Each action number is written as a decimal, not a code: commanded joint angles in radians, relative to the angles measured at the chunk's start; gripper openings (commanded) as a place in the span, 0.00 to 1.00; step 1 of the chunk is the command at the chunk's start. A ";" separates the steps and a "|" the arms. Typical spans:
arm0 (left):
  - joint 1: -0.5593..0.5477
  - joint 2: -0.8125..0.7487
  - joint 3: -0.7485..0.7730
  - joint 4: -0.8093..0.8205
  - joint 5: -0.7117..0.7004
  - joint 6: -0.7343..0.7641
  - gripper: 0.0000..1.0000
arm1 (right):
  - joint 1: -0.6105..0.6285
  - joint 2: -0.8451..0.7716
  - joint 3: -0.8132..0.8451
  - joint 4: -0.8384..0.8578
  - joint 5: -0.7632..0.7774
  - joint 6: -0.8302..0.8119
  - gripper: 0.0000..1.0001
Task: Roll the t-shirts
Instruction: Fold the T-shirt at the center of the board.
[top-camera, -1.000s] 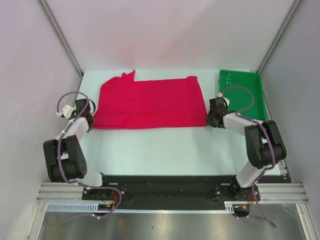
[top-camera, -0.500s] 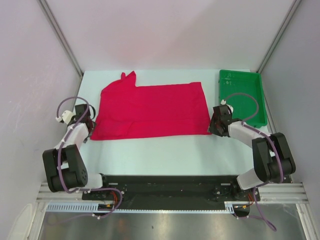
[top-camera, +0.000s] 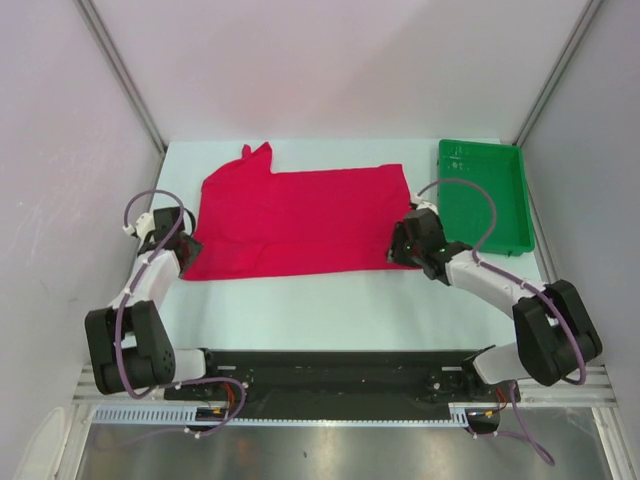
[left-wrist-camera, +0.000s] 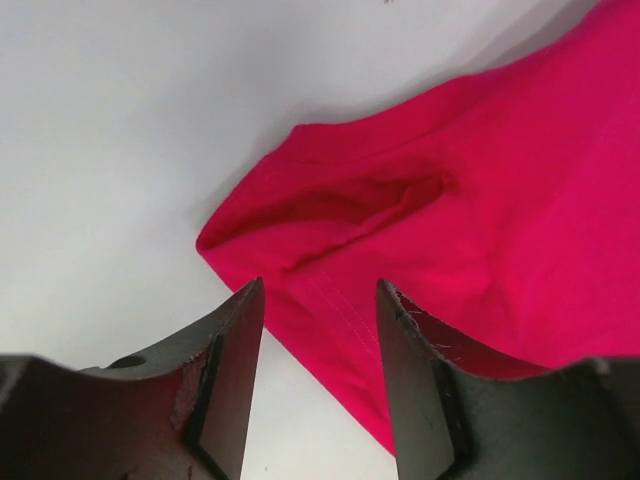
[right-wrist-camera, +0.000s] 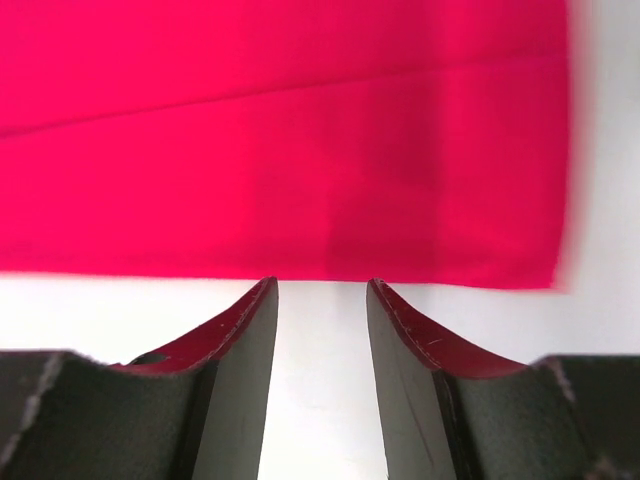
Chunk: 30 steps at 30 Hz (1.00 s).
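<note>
Crimson t-shirt (top-camera: 300, 220) lying flat on the white table (top-camera: 330, 300), left of the green tray (top-camera: 490, 160) and apart from it, one sleeve poking out at the far left. Left pincer (left-wrist-camera: 320, 288) released, jaws apart at the shirt's near left corner; right pincer (right-wrist-camera: 321, 283) likewise released, nothing between its jaws, just short of the near edge by the right corner. The step in hand appears to be taking hold of the near edge to begin the roll. To do it well, both pincers should take every layer at the hem, close at matching points along the edge, and turn it over evenly so the roll starts straight and tight. From above, both sets of fingers show past the wrist bodies. Whether the left jaws touch the cloth cannot be told, nor how many layers lie at the hem; the right wrist view is blurred at the shirt's right edge
</note>
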 joint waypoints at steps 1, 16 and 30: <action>-0.012 0.070 -0.005 0.050 0.053 0.026 0.50 | 0.122 0.058 0.070 0.264 -0.085 -0.002 0.47; -0.015 0.191 0.004 0.134 0.048 0.026 0.33 | 0.400 0.509 0.304 0.816 -0.251 0.034 0.47; -0.025 0.190 0.047 0.136 0.054 0.031 0.10 | 0.492 0.818 0.538 0.881 -0.294 0.142 0.48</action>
